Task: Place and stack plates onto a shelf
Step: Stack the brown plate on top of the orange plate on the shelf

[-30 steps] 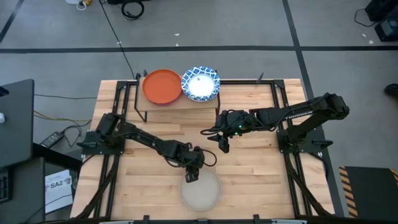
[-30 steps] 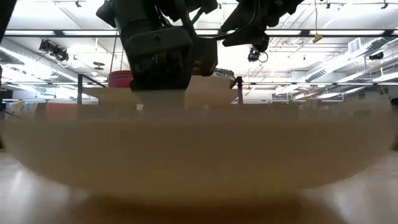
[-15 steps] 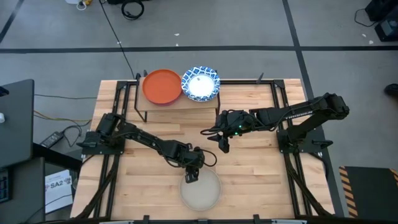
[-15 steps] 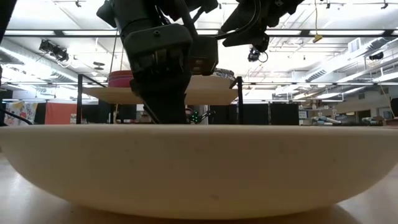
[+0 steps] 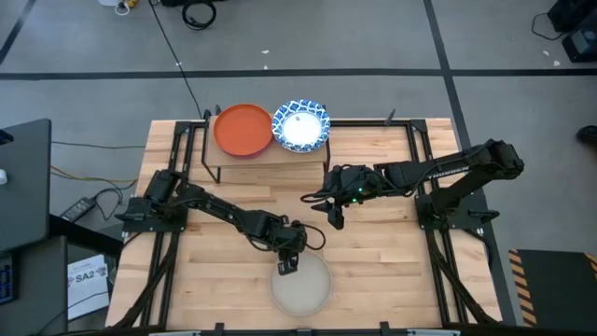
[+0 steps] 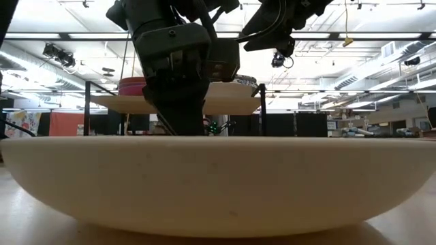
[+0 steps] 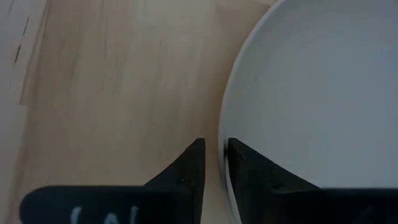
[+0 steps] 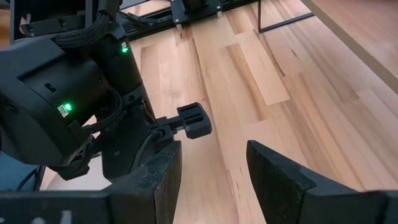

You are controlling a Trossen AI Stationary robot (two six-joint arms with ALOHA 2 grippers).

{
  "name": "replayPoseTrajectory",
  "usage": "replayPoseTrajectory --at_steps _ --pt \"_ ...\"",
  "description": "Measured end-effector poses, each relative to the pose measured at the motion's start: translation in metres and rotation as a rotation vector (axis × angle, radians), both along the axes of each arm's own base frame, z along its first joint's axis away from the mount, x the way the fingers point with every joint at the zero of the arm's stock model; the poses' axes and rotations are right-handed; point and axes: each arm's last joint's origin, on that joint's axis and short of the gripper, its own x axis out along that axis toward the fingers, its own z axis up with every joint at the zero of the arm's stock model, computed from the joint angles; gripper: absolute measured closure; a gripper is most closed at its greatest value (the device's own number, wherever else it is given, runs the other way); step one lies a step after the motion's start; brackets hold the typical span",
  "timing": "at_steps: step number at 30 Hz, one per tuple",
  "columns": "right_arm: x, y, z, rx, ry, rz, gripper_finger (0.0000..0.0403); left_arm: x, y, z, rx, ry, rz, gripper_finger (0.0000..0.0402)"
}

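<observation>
Tabletop: left tool straddles beige plate rim.

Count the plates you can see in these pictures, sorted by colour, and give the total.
Plain orange round plate, on the small wood-topped shelf: 1
White round plate with blue patterned rim, on the shelf: 1
Plain beige round plate, on the plank table: 1
Pink-red plate, under the orange one: 1
Total: at least 4
</observation>
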Motion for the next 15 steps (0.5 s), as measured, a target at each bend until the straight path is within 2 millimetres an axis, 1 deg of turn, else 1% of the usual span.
replayPoseTrajectory --at_steps 10,15 --pt "-0.0011 -0.0001 0.0013 0.000 -0.003 0.000 0.0216 0.0008 -0.0009 0.0007 -0.026 -0.004 -0.011 0.0376" --pt "-0.0077 -0.0008 0.0096 0.002 -0.024 0.000 0.0216 0.0009 -0.0009 0.0014 -0.028 -0.009 -0.011 0.0383"
